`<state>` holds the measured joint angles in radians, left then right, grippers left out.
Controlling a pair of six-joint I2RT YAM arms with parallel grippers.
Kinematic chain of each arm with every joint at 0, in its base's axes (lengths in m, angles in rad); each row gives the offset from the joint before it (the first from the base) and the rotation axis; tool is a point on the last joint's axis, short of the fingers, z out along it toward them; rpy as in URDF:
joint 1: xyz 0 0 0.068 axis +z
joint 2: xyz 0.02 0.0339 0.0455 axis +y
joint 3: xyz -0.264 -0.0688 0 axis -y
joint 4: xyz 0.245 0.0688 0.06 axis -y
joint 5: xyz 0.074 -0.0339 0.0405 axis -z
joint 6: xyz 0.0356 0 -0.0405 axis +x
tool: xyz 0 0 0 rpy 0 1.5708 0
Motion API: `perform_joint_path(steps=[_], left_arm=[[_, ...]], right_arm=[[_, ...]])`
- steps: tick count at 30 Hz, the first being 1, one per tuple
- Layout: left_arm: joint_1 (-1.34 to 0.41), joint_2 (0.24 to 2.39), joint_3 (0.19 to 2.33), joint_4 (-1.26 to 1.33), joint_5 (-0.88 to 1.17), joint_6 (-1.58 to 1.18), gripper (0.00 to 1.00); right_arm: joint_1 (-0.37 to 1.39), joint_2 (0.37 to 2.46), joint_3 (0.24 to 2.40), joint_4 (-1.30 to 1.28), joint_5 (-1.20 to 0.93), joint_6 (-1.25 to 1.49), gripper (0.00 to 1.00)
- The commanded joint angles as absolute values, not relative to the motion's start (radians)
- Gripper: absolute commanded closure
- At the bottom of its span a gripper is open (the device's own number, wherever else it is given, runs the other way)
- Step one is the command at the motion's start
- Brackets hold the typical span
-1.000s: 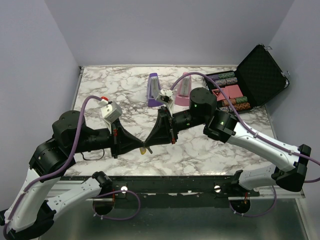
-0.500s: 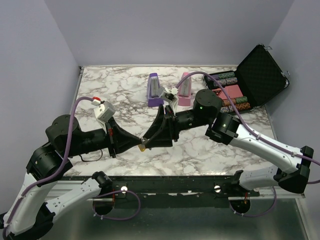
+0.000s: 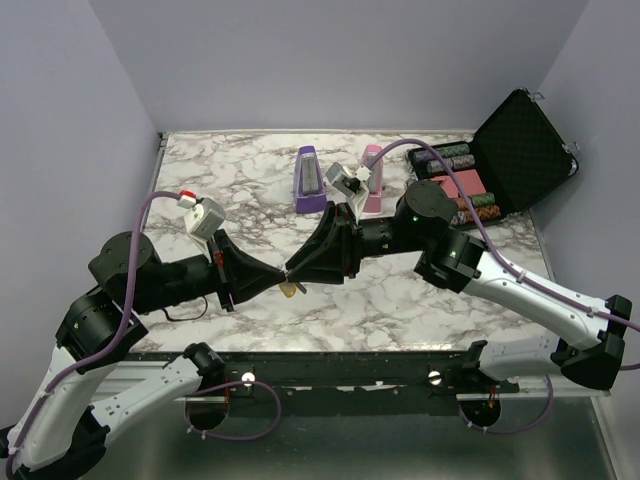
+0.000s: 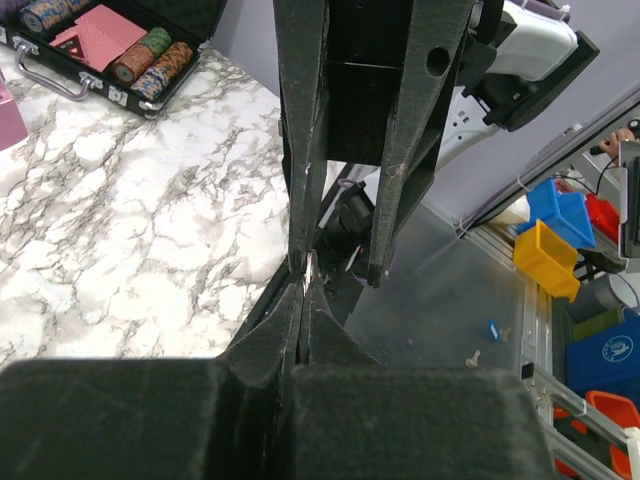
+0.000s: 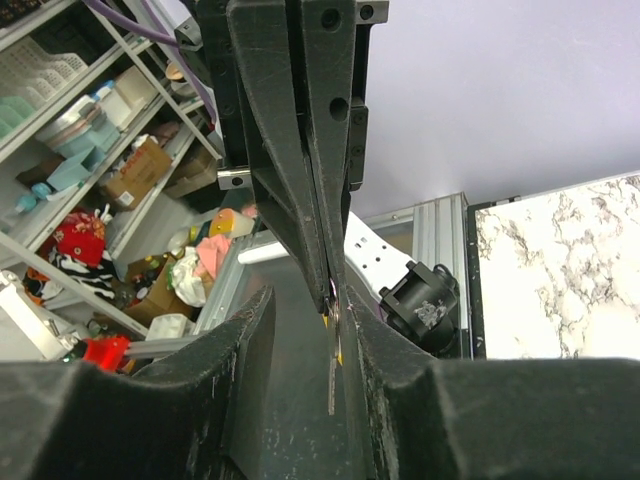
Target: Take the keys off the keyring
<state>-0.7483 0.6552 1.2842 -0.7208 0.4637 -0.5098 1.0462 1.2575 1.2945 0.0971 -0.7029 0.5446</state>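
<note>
The keys (image 3: pixel 288 290), small and gold with a yellow part, hang above the marble table (image 3: pixel 230 170) near its front edge, where both grippers meet tip to tip. My left gripper (image 3: pixel 283 277) is shut on the keys' top end. In the left wrist view its jaws (image 4: pixel 303 288) are pressed together on a thin metal sliver (image 4: pixel 310 266). My right gripper (image 3: pixel 293 270) is open. In the right wrist view (image 5: pixel 308 300) its jaws stand apart around the left gripper's tips. A key blade (image 5: pixel 333 352) hangs against its right finger (image 5: pixel 400 380).
A purple metronome (image 3: pixel 308 180) and a pink metronome (image 3: pixel 372 178) stand at the back middle. An open black case (image 3: pixel 520 140) with poker chips (image 3: pixel 452 157) sits at the back right. The table's front edge runs just below the grippers.
The two grippers stayed tip to tip and moved slightly up and away from the front edge. Both grippers also turned slightly.
</note>
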Motion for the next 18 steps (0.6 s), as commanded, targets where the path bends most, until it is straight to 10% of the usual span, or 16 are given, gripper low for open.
perform_joint_path(steps=[1, 18], left_arm=[[-0.753, 0.644, 1.282, -0.681, 0.43, -0.528, 1.0], [-0.755, 0.646, 1.287, -0.669, 0.428, -0.529, 1.0]], right_arm=[[1.052, 1.266, 1.287, 0.135, -0.683, 0.555, 0.62], [1.052, 1.272, 1.279, 0.121, -0.669, 0.551, 0.67]])
